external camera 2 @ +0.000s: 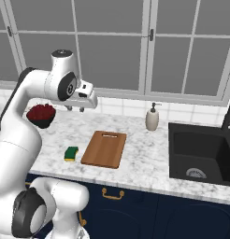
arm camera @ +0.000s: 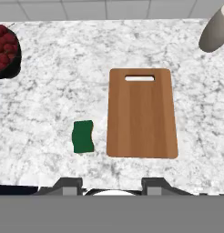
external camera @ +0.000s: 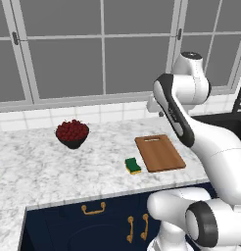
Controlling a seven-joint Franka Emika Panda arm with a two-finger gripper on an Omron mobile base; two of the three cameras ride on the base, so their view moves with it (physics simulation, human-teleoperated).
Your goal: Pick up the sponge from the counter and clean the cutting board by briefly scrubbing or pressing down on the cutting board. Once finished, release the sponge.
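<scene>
Overhead, the gripper [external camera 2: 75, 108] is held high above the counter [external camera: 39, 166], well clear of everything on it, with its jaws wide apart and nothing pinched between them; the two dark fingertips [arm camera: 68, 184] are seen at the bottom of the hand view. The sponge [arm camera: 83, 136] is found lying flat, green side up, near the front edge of the counter, just beside the left long side of the cutting board [arm camera: 141, 113] and apart from it by a narrow strip of marble. The cutting board is laid flat with its slot handle toward the back wall. A dark bowl of red fruit [external camera: 72, 132] is placed toward the back left of the counter, well apart from the sponge. A soap dispenser [external camera 2: 152, 117] is set near the back edge, between the board and the black sink [external camera 2: 201, 151].
</scene>
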